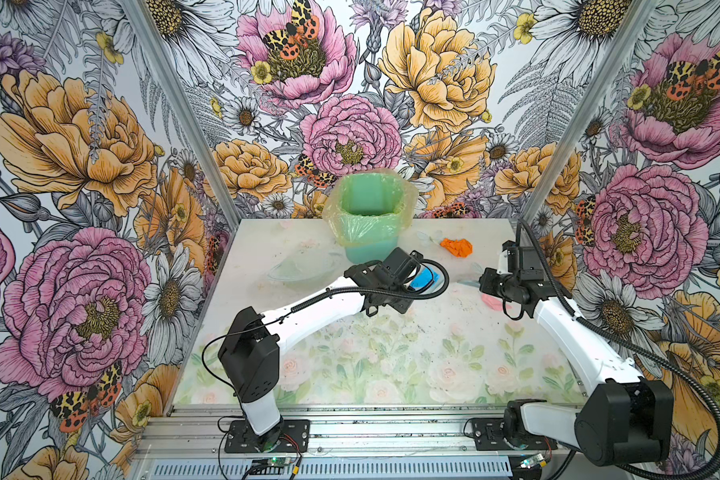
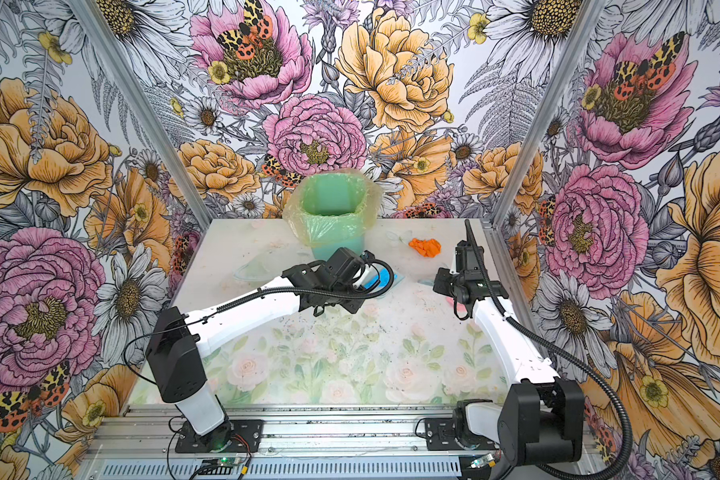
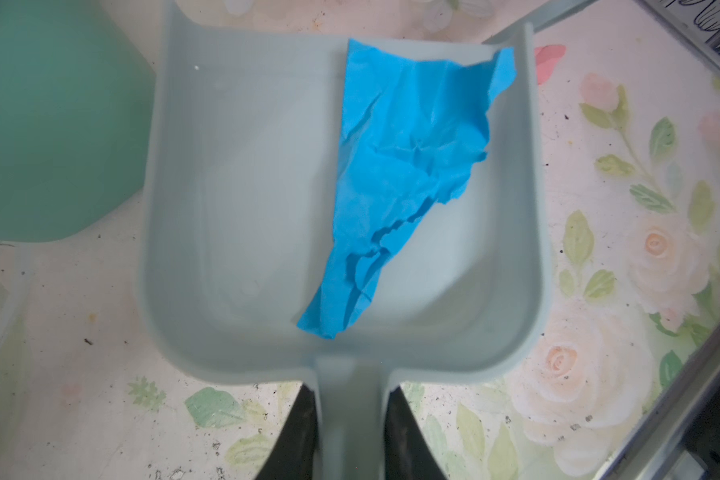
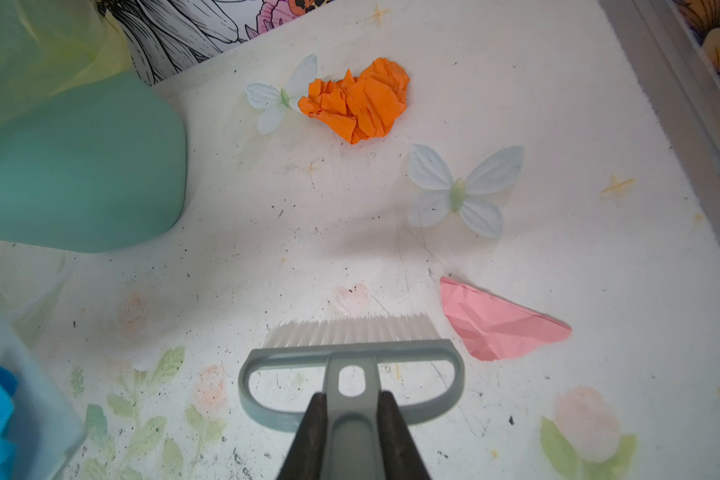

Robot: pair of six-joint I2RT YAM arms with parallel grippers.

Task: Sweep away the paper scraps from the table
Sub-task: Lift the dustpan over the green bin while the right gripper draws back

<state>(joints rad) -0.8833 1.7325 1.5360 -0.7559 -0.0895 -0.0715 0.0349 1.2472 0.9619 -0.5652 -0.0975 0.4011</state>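
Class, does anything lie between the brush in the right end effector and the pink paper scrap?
Nothing visible does: the crumpled pink paper scrap lies just beside the white bristles of the grey plastic brush.

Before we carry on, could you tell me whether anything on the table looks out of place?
An orange wad near the bin and a pink scrap beside the brush lie loose on the table.
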